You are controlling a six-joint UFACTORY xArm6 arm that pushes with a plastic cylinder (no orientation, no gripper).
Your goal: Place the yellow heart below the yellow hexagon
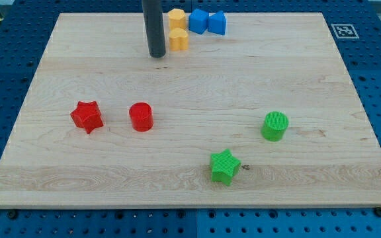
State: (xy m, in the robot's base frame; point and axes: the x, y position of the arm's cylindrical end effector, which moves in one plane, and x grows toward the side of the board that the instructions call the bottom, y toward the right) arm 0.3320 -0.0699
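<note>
End effector-wise, my tip (157,56), a bare rod grasping nothing, sits just left of the yellow heart (178,39), which already lies directly below the yellow hexagon (175,17), so I judge only a small push toward the view's top remains.

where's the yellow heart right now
The yellow heart sits near the view's top edge of the board, directly below the yellow hexagon and touching it, just right of my tip.

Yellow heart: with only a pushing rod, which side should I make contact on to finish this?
Little seems left: the yellow heart already sits directly below the yellow hexagon, apparently touching. My tip is at its left. For any nudge, press the heart's near side, pushing toward the view's top, gently: the blue blocks crowd that edge.
</note>
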